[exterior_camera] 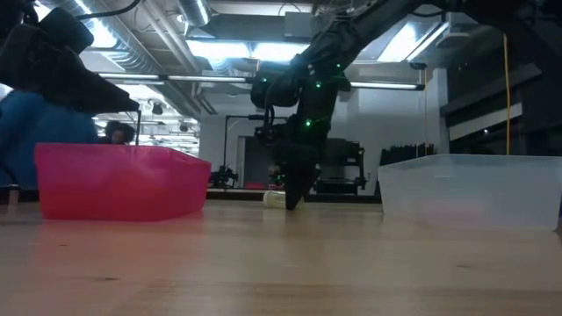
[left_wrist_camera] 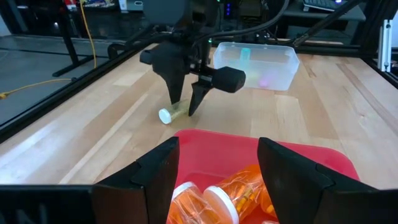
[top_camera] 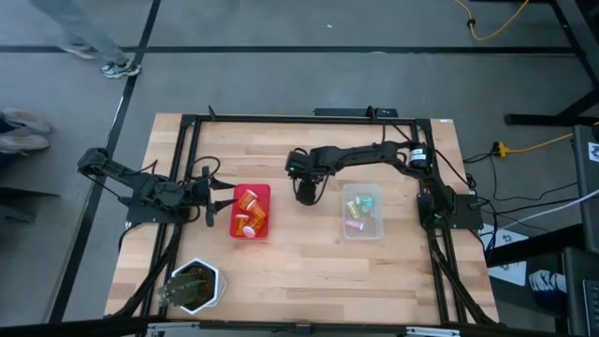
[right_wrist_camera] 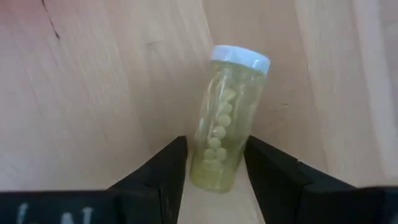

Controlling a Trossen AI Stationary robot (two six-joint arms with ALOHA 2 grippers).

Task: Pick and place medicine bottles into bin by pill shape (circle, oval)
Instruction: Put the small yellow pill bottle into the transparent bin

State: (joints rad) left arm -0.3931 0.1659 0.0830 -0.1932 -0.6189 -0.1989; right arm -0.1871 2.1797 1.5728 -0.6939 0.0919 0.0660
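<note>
Yellow-green vial [right_wrist_camera: 225,118] with a white cap lay on its side on the wooden table [top_camera: 299,271] between the red bin [top_camera: 265,194] and the clear bin [top_camera: 377,229]; the right gripper [right_wrist_camera: 216,163] straddled it, still partly open, while the left gripper [left_wrist_camera: 217,165] hung spread over orange bottles [left_wrist_camera: 239,193].

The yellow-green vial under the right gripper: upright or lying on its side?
Lying on its side. The yellow-green vial rests flat on the table, white cap sideways, between the right gripper fingers.
</note>
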